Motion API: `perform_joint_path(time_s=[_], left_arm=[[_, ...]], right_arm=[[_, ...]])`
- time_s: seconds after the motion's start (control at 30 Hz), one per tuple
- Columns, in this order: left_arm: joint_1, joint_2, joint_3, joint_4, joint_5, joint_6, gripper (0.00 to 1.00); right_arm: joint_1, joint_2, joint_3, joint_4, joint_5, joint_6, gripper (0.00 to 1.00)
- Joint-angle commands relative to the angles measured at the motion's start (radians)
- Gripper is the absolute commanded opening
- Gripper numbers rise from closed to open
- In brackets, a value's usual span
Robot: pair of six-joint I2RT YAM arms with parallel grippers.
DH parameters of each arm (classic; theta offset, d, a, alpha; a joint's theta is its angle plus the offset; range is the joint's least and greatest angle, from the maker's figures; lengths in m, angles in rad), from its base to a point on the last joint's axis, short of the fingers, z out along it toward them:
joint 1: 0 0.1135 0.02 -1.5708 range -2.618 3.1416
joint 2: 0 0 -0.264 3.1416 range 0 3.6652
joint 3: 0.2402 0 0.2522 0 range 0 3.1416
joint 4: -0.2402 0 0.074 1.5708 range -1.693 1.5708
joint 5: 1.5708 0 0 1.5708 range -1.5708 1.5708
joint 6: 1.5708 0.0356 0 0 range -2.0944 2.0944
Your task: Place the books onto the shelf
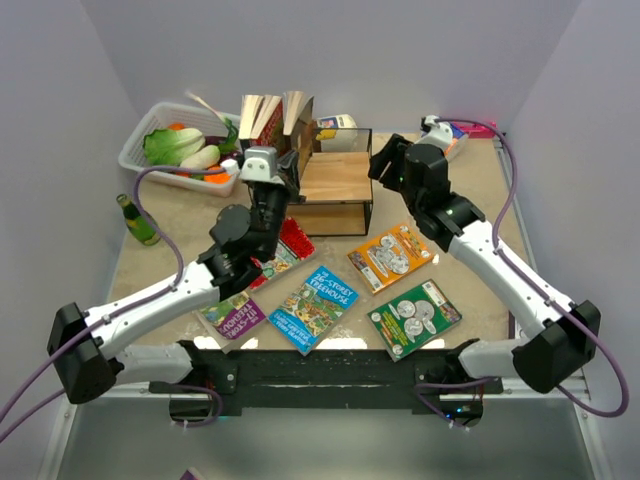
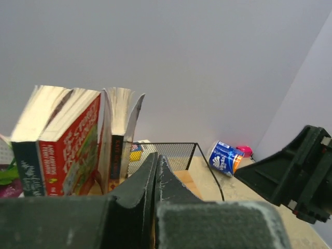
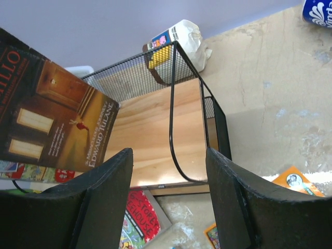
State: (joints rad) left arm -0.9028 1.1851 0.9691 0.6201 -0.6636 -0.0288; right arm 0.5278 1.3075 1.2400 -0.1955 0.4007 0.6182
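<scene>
closest in, the left gripper [image 2: 155, 158] has its two fingers pressed flat together with nothing between them. it sits high at the shelf's [image 1: 335, 180] left front corner, just beside the standing books [image 2: 67, 140]. these are upright on the shelf's left end, fanned and leaning, their cream page edges up.

the right gripper [image 3: 168, 151] hangs just off the shelf's right side with its jaws well apart and empty, facing bare board and the wire side frame.

five more books lie flat in front of the shelf. the red book [image 1: 293, 240] is nearest it and partly under the left arm. the orange book [image 1: 390, 255] is off its right front. the purple book [image 1: 233, 318], blue book [image 1: 318, 305] and green book [image 1: 415, 318] lie further forward. so the job looks roughly half done.

risks, as i judge them:
- the leaning row has no bookend, so a nudge from the left gripper as it moves off could tip it over the shelf's left edge.
- thin paperbacks lying flat give the fingers little to bite, so a pinch could slide off or crease a cover.
- the right gripper could catch the shelf's wire frame if it drops straight down.
- both arms crowd the shelf, so their wrists could collide there.
</scene>
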Motion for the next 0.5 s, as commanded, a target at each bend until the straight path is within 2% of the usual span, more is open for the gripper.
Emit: perform_joint_path(time_s=[0.0,0.13,0.27,0.47], left_arm=[[-0.001,0.105,0.118,-0.03,0.058,-0.071,0.0],[0.007,0.24,0.238,-0.042,0.076,-0.053,0.0],[0.007,0.329,0.324,-0.049,0.099,-0.054,0.0],[0.008,0.453,0.365,0.036,0.049,-0.034,0.0]], right_arm=[[-0.023,0.051,0.091,0.015,-0.002,0.008,0.59],[-0.037,0.102,0.128,0.008,-0.026,0.009,0.5],[-0.049,0.141,0.139,0.014,-0.049,0.012,0.35],[-0.055,0.179,0.141,0.022,-0.063,0.012,0.26]])
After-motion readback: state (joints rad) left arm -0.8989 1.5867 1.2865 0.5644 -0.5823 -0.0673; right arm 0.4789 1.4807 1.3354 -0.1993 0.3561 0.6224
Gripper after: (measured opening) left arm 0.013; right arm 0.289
